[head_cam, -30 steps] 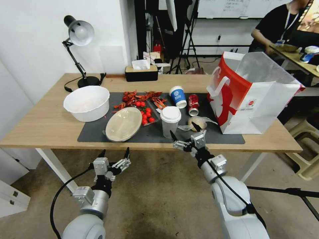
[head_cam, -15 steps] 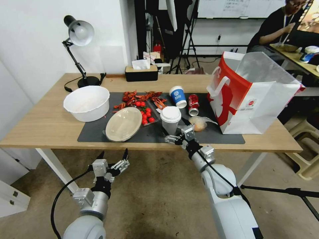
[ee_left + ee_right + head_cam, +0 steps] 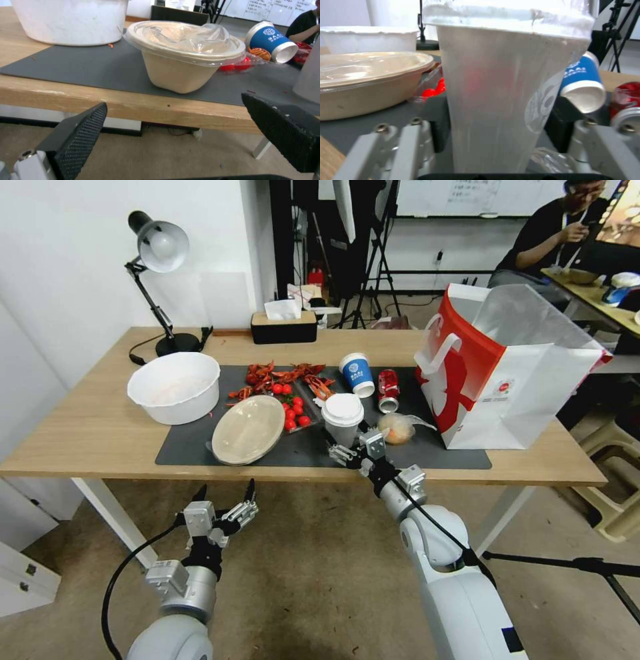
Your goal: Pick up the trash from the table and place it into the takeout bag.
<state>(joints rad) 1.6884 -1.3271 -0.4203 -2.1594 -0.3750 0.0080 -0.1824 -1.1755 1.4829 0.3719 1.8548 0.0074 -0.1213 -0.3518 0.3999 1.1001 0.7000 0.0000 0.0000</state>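
The clear plastic cup point(image 3: 343, 419) with a white lid stands near the front of the dark mat on the table point(image 3: 87, 433). My right gripper point(image 3: 353, 445) is closing, and in the right wrist view the cup point(image 3: 506, 100) stands between its fingers point(image 3: 436, 132). The beige lidded bowl lies to the cup's left. Behind the cup lie the blue-and-white paper cup point(image 3: 356, 373) and crushed red can point(image 3: 388, 388). The small bag with the orange lump point(image 3: 399, 428) is on its right. The takeout bag point(image 3: 520, 380) stands open at the table's right end. My left gripper point(image 3: 227, 493) hangs open below the table's front edge.
A big white bowl point(image 3: 175, 387) sits at the mat's left end, and clear trays of tomatoes and crayfish point(image 3: 287, 387) lie behind the beige bowl. A desk lamp point(image 3: 157, 247) and a tissue box point(image 3: 283, 327) stand at the back. A stand's leg point(image 3: 580, 565) crosses the floor on the right.
My right gripper has moved left from in front of the small bag and forward over the table edge, so its closing fingers now straddle the clear cup. The left arm has stayed put.
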